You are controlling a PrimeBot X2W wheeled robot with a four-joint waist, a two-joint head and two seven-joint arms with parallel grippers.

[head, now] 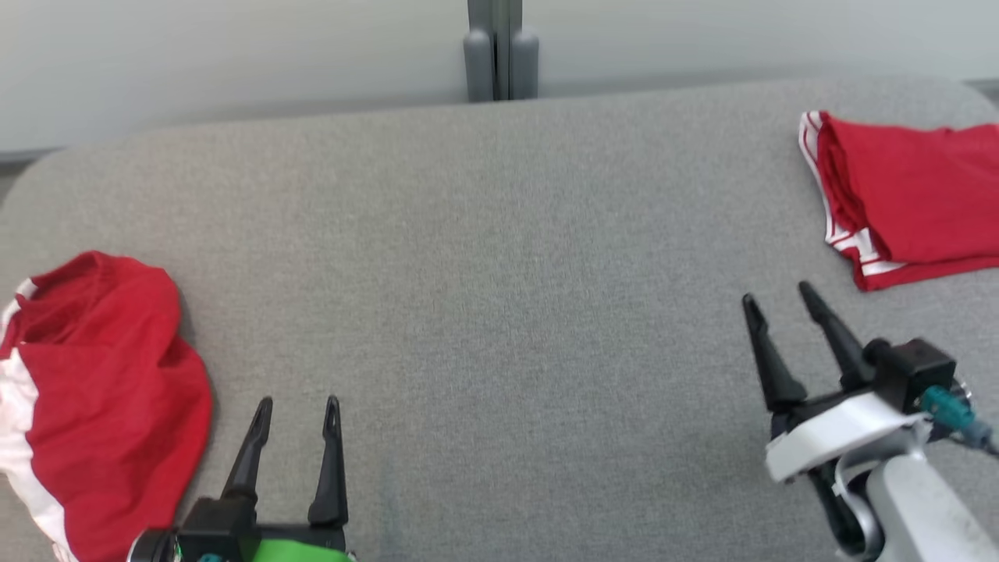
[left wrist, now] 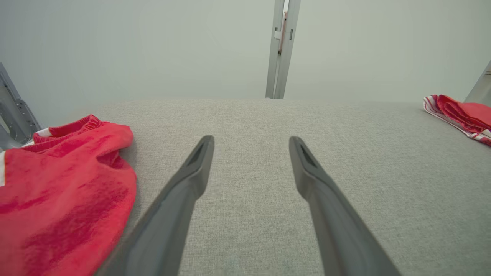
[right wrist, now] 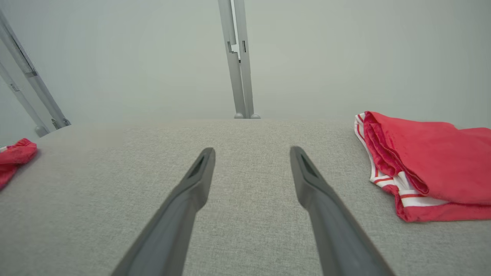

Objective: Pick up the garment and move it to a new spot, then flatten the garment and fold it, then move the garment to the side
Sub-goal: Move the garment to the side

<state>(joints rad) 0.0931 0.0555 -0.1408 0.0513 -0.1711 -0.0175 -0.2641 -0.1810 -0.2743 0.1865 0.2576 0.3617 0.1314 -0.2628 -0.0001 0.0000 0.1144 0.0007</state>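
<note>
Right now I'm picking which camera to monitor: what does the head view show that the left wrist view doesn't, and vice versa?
Head view, not left wrist: the right end effector, open, on its pale forearm. Left wrist, not head: a grey metal frame behind the crumpled red garment. Shared: the left end effector, open; the grey table; that crumpled garment at left; the folded red garment at far right; the upright post behind the table.
</note>
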